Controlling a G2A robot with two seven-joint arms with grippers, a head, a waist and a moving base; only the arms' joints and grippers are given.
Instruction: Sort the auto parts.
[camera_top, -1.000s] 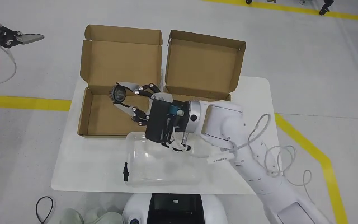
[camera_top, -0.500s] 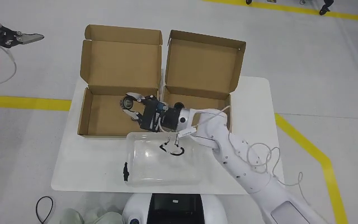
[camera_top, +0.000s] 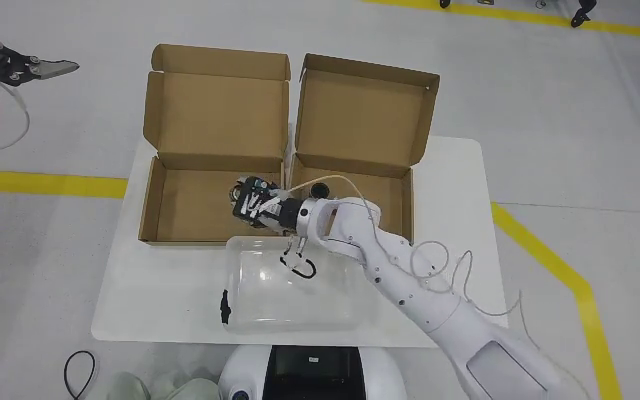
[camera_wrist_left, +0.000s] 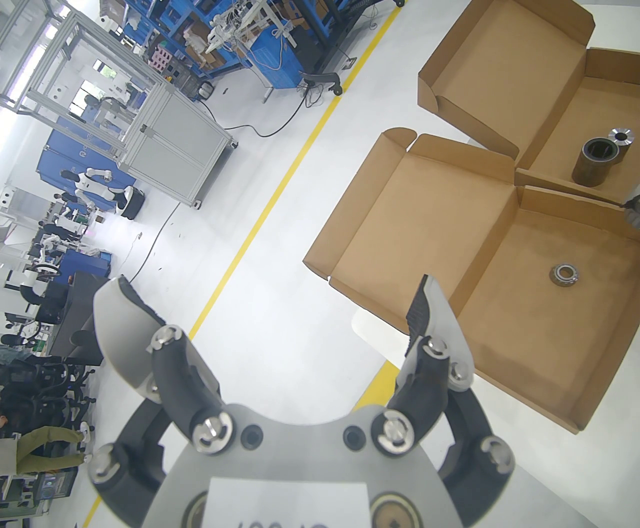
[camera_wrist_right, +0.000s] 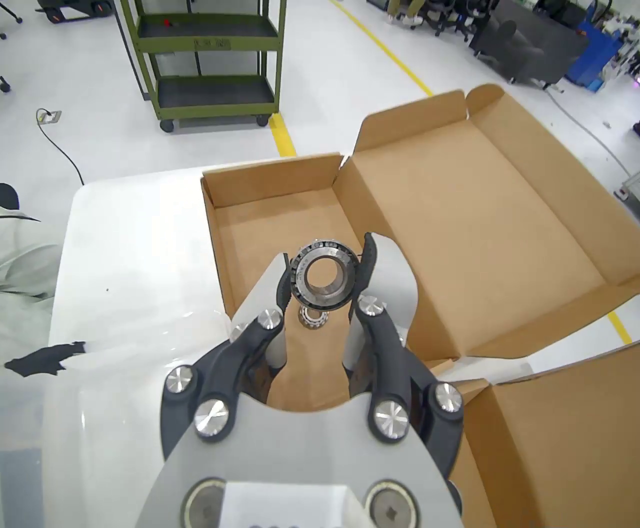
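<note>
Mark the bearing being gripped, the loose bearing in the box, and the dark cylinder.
Gripped bearing (camera_wrist_right: 324, 297): right wrist view, lower ring face.
Loose bearing (camera_wrist_left: 555, 276): left wrist view, outer ring.
Dark cylinder (camera_wrist_left: 591, 172): left wrist view, side wall.

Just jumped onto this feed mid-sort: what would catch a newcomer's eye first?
First, the right gripper, shut on a metal bearing and holding it over the floor of one cardboard box, where a second bearing lies. Next, the neighbouring box, which holds a dark cylinder and a small silver part side by side. The left gripper hangs open over the floor, beside the table.
</note>
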